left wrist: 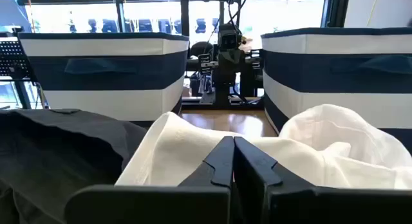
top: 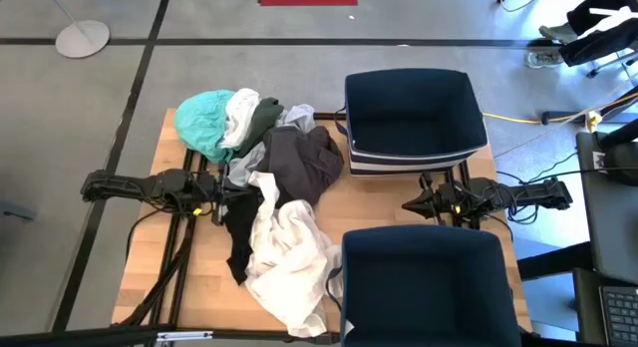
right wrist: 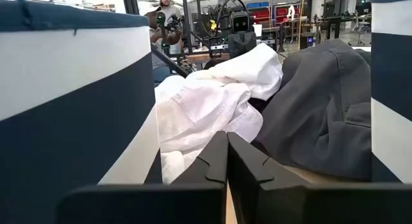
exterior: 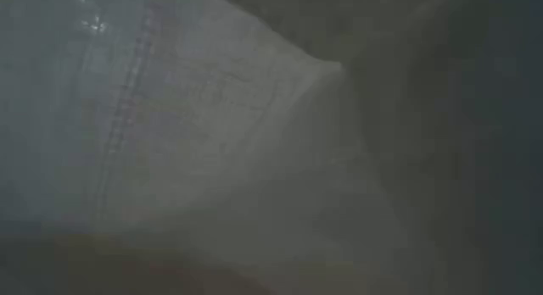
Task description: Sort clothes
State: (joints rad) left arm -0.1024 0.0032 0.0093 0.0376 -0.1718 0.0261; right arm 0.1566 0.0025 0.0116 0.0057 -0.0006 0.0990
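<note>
The left end effector (top: 221, 196) is held above the wooden bench (top: 150, 267), at the left side of the pile of clothes (top: 269, 187). Its two dark fingers (left wrist: 222, 163) are pressed tight together and hold nothing. In the left wrist view, a white garment (left wrist: 309, 153) lies right in front of the fingertips, and a dark grey garment (left wrist: 58, 140) lies beside it.

The right end effector (top: 411, 203) is held above the bench too, in the gap between the two navy blue bins. Its fingers (right wrist: 219, 159) are also closed tight, with nothing between them. It points at the pile, and in the right wrist view the white garment and the dark grey one (right wrist: 322, 108) lie just ahead of it.

The clothes are heaped in the middle of the bench, between the two arms. A teal garment (top: 204, 123) is at the far end, next to a dark green one (top: 264, 116). The dark grey one (top: 299, 163) is in the middle. A black one (top: 239, 237) and the big white one (top: 289, 262) are at the near end.

The far bin (top: 414, 123) and the near bin (top: 429, 287) stand on the right side of the bench. No clothes show inside them.

The low view is covered by pale cloth (exterior: 237, 159) right up against the camera.

A person (right wrist: 165, 18) shows far off in the room, in the right wrist view.
</note>
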